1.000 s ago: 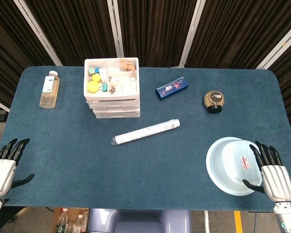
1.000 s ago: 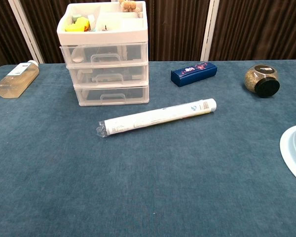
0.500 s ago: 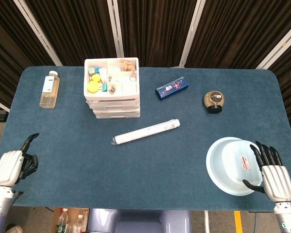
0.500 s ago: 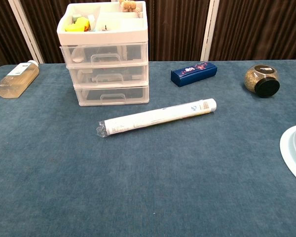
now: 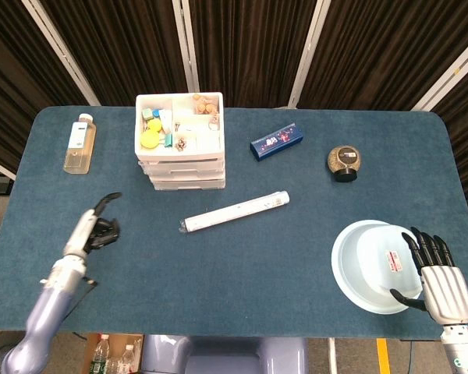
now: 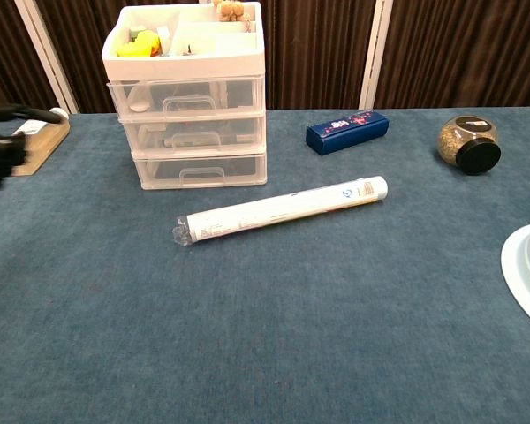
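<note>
My left hand point(image 5: 95, 226) hovers over the blue table point(image 5: 242, 296) at the near left, turned on its side with fingers curled and nothing in it. In the chest view the left hand point(image 6: 2, 143) shows blurred at the left edge, in front of a lying bottle of amber liquid point(image 6: 35, 140). The bottle point(image 5: 79, 143) lies well beyond the hand. My right hand point(image 5: 440, 285) hovers at the near right with fingers straight, its fingers partly over a pale blue bowl point(image 5: 349, 265). It holds nothing.
A white three-drawer organiser point(image 5: 181, 160) point(image 6: 194, 132) carries a top tray of small items. A long white tube point(image 5: 234, 211) point(image 6: 278, 208) lies mid-table. A blue box point(image 5: 277, 141) point(image 6: 346, 132) and a lying jar point(image 5: 344, 163) point(image 6: 468, 143) sit further back. The bowl's edge point(image 6: 526, 269) shows at right.
My left hand has come in from the table's near left edge, forward and to the right, turning on its side and entering the chest view. The right hand has not moved.
</note>
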### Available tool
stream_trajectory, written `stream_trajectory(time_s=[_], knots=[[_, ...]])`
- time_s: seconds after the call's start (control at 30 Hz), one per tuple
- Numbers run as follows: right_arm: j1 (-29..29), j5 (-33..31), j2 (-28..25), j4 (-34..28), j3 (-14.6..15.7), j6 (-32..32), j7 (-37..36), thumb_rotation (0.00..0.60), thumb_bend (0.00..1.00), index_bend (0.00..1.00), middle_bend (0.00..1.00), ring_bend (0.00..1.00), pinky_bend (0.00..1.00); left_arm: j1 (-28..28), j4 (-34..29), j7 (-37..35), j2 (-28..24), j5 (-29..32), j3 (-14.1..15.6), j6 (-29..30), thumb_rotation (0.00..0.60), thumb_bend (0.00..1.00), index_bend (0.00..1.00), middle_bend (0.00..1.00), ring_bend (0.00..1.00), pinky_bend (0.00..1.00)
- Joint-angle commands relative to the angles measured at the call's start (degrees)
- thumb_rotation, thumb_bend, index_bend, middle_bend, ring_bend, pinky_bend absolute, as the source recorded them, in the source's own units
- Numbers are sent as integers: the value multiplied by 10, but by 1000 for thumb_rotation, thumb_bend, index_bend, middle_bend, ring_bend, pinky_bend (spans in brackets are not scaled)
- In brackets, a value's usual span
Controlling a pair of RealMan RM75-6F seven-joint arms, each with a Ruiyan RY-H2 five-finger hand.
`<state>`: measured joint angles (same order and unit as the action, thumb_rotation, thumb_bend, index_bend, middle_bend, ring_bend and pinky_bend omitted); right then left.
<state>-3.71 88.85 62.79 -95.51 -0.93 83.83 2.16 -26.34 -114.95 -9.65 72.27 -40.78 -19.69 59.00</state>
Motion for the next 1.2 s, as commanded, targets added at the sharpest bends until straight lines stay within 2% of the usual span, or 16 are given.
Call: stream_trajectory(time_s=[0.03,0.2,0.47,0.8,1.2], knots=[[-1,1,-1,0,0,-1,-2,600,111,0,0,0,0,-61,25,-19,52,82,-46,-42,600,737,150,978,946,961],[-1,3,-3,-1,1,-1,-9,600,112,0,0,0,0,-106,70,-29,101,137,-70,-53,600,738,157,978,946,961],[-2,4,-5,-2,1,-1,-16,600,111,0,0,0,0,-147,108,-20,156,164,-87,-27,600,738,156,977,947,961],[-1,1,-9,-8,2,-4,-26,600,111,0,0,0,0,-178,177,-17,212,169,-101,-15,600,739,155,977,947,961],[-1,1,-12,-12,1,-5,-35,600,111,0,0,0,0,-212,236,1,253,184,-122,-20,600,738,155,977,947,961]])
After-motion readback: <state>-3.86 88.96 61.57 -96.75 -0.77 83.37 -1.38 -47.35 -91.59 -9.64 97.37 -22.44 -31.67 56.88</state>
